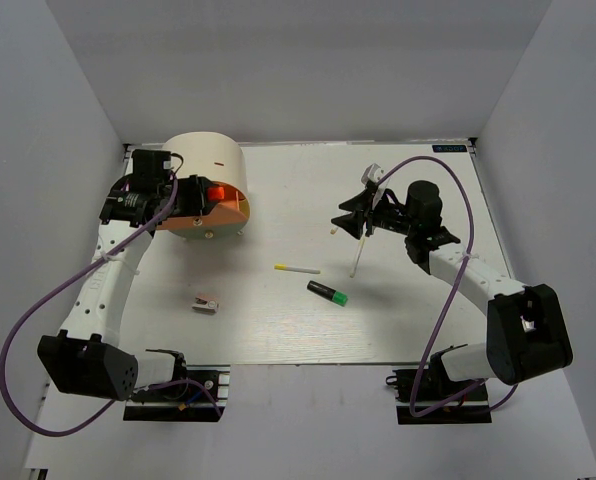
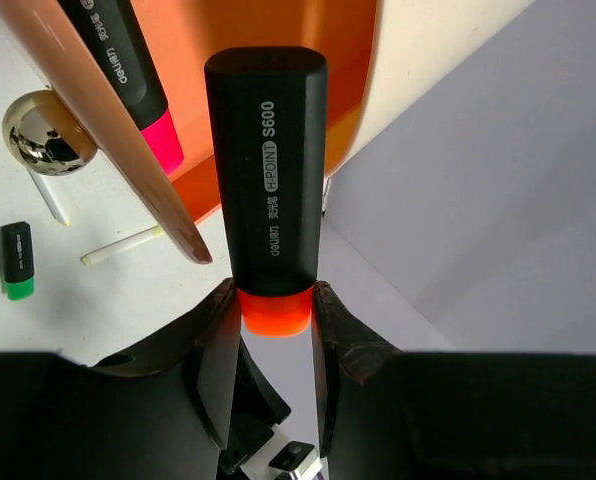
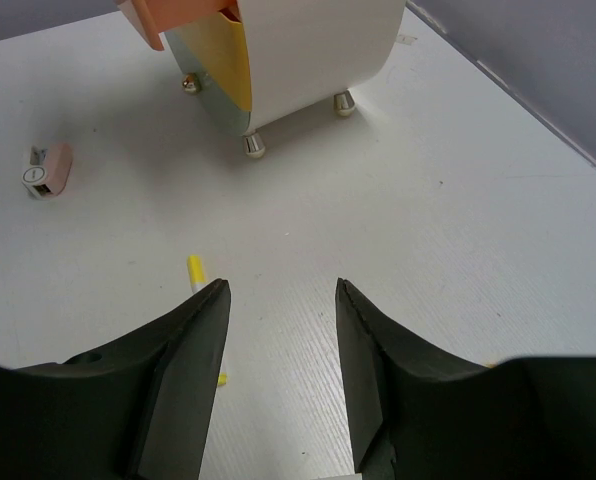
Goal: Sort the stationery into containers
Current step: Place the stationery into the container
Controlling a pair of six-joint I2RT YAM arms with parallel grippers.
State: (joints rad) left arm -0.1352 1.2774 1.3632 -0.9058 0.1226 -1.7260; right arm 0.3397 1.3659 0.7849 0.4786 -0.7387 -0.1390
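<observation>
– Left pincer (image 2: 276, 308) is closed narrowly on the orange end of a black marker (image 2: 268, 170), right at the box (image 1: 210, 160) in the far left corner of the surface (image 1: 418, 330).
– So this is the putting-away step?
– I'd say so. The marker's body pokes into the open orange drawer (image 2: 118, 160), where a pink-ended marker (image 2: 128, 70) already lies.
– Next move?
– Probably just spreading the jaws so it drops in beside the pink one, then backing out without knocking the drawer's rim.
– And the right pincer (image 3: 283, 290)?
– Jaws parted, nothing between them, hovering over the right half of the surface. A white-and-yellow pen (image 3: 194, 268) lies just beside one finger, partly hidden under it.
– What else is out?
– Another pen (image 1: 296, 269) and a green-ended marker (image 1: 328, 293) near the middle, and a small sharpener (image 1: 207, 301) toward the near left. The right pincer would need to centre over its pen before coming down.
</observation>
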